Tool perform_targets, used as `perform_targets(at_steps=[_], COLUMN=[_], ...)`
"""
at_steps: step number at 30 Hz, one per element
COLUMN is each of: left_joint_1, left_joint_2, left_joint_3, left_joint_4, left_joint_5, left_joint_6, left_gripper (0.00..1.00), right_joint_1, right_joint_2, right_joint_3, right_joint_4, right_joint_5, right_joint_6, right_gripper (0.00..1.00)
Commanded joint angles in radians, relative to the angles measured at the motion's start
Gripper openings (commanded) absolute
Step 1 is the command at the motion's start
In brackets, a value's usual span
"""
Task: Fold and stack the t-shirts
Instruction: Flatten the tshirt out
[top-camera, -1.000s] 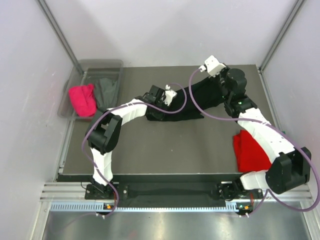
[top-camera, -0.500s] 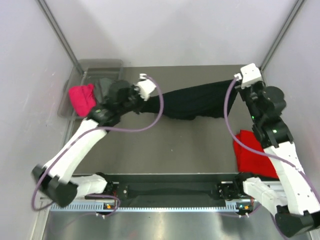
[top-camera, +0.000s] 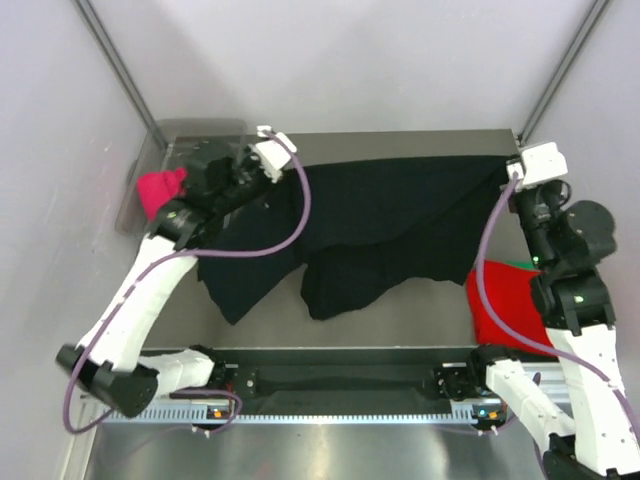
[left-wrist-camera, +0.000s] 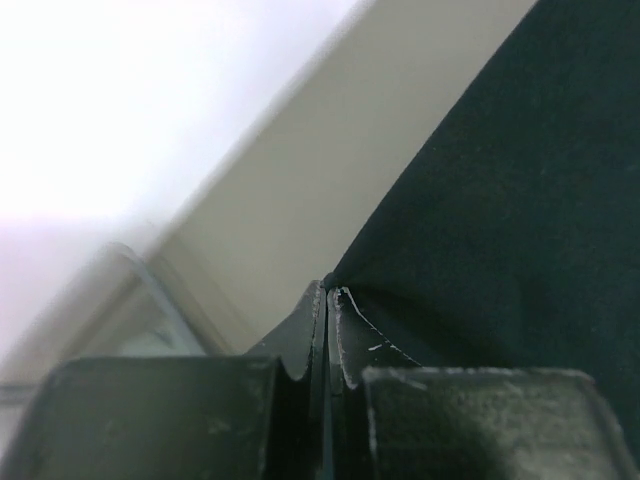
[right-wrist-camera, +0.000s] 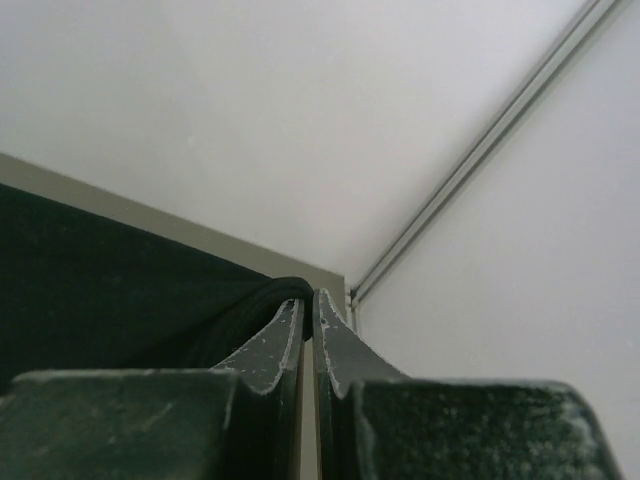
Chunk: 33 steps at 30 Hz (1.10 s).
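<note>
Aloft, left claw (left-wrist-camera: 327, 300) pinched tight on black t-shirt (top-camera: 400, 210) corner, right claw (right-wrist-camera: 308, 300) clamped on opposite corner, cloth spread between.

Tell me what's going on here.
The black t-shirt is held spread out over the table. The left pincer is shut on one edge, the right pincer on the opposite one. A red t-shirt lies at near right; a pink t-shirt sits in the tub.

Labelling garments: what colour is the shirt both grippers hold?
Plain black; the t-shirt shows best in top external view.
</note>
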Motion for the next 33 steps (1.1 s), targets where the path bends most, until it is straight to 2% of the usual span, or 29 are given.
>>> perform_targets(at_steps=[1,3,4,5,7,9,11,12,15,16,20,23,28,33], left_joint_1=[0.010,0.012,0.012,0.010,0.009,0.010,0.004,-0.004,-0.054,-0.057,-0.057,-0.059,-0.059,-0.063], left_joint_2=[0.096,0.172,0.214,0.256,0.369,0.354,0.286,0.219,0.116,0.099,0.065,0.054,0.090,0.159], left_joint_3=[-0.126,-0.191,-0.203,-0.199,-0.151,-0.134,-0.219,-0.252,-0.367,-0.392,-0.484,-0.530,-0.567,-0.573], left_joint_4=[0.120,0.250,0.290,0.332,0.366,0.375,0.346,0.308,0.103,-0.015,-0.294,-0.385,-0.381,-0.351], left_joint_5=[-0.046,-0.060,-0.078,-0.141,-0.250,-0.305,-0.237,-0.156,-0.120,-0.105,-0.072,-0.055,-0.063,0.001], left_joint_6=[0.041,0.053,0.055,0.049,0.009,-0.052,-0.053,-0.039,0.045,0.065,0.197,0.249,0.233,0.196], left_gripper=[0.00,0.00,0.22,0.38,0.56,0.58,0.57,0.55,0.49,0.49,0.52,0.52,0.54,0.56], right_joint_1=[-0.031,-0.033,-0.033,-0.034,-0.045,-0.056,-0.066,-0.066,-0.066,-0.066,-0.066,-0.066,-0.066,-0.066], right_joint_2=[0.032,0.076,0.098,0.148,0.205,0.265,0.287,0.288,0.271,0.265,0.264,0.277,0.300,0.290], right_joint_3=[-0.128,-0.194,-0.219,-0.239,-0.265,-0.242,-0.227,-0.225,-0.250,-0.257,-0.273,-0.274,-0.267,-0.267], right_joint_4=[0.100,0.154,0.175,0.203,0.248,0.242,0.223,0.215,0.222,0.225,0.217,0.212,0.202,0.186], right_joint_5=[0.071,0.071,0.071,0.077,0.077,0.065,0.044,0.039,0.030,0.022,0.007,-0.005,-0.022,-0.032], right_joint_6=[-0.072,-0.095,-0.100,-0.103,-0.096,-0.065,-0.043,-0.031,-0.017,-0.014,0.016,0.041,0.076,0.081], right_gripper=[0.00,0.00,0.00,0.00,0.00,0.00,0.00,0.00,0.00,0.00,0.00,0.00,0.00,0.00])
